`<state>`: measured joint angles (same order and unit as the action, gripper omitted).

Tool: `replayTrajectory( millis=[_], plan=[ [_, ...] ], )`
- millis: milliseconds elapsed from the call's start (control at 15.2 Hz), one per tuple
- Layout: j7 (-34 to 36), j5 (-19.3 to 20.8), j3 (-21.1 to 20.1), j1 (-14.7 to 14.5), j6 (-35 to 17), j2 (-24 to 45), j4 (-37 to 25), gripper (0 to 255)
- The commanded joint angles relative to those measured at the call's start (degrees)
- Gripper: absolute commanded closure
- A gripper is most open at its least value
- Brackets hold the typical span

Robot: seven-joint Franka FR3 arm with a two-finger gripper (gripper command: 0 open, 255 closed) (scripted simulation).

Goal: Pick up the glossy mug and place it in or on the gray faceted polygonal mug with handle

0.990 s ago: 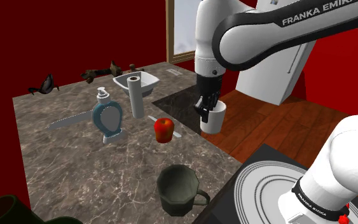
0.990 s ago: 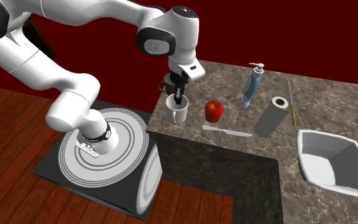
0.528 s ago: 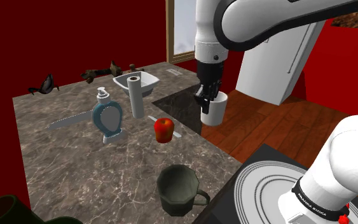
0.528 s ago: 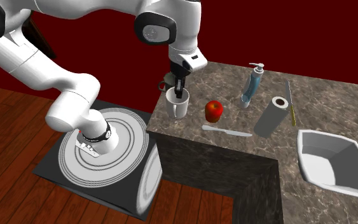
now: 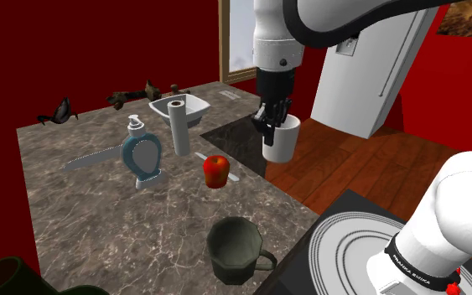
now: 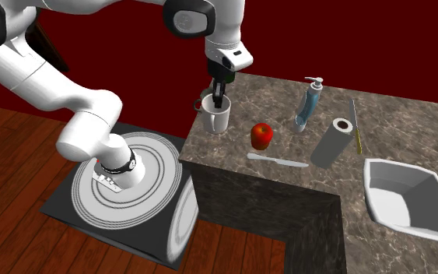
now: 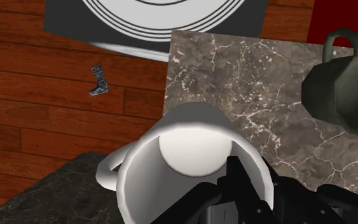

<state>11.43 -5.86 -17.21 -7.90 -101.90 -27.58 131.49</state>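
A glossy white mug (image 5: 281, 146) hangs in the air beside the counter's edge, and my gripper (image 5: 269, 126) is shut on its rim, one finger inside and one outside. In the second exterior view the white mug (image 6: 217, 121) and gripper (image 6: 219, 101) hover over the counter's corner. The wrist view looks down into the white mug (image 7: 184, 149), with its handle to one side and the gripper (image 7: 241, 184) clasping its wall. The dark grey faceted mug (image 5: 236, 248) stands upright near the counter's front edge, well apart from the held mug; the faceted mug (image 7: 341, 89) shows off to the side on the marble.
On the marble counter (image 5: 83, 209) stand a red apple (image 5: 216, 170), a paper towel roll (image 5: 178, 126), a blue soap dispenser (image 5: 141, 156) and a white basin (image 5: 185, 109). A knife (image 6: 277, 159) lies by the apple (image 6: 261, 135). The stand (image 5: 368, 243) sits lower right over wood floor.
The gripper has risen with the white mug, lifting it clear of the counter. Nothing else on the counter has moved.
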Motion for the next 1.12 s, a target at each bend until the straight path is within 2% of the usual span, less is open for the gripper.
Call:
replayTrajectory(
  millis=[0, 528, 924, 1056],
  plan=[
    [2.6, -1.1, -1.8, -1.1, 1.1, -0.6, -0.7, 255],
    [14.0, -4.6, -10.4, -4.8, 3.0, 1.8, -5.8, 255],
    [23.4, -5.3, -17.5, -6.5, 3.9, 6.6, -12.1, 255],
    [23.4, -5.4, -17.8, -6.6, 2.4, 6.6, -10.7, 255]
  ],
)
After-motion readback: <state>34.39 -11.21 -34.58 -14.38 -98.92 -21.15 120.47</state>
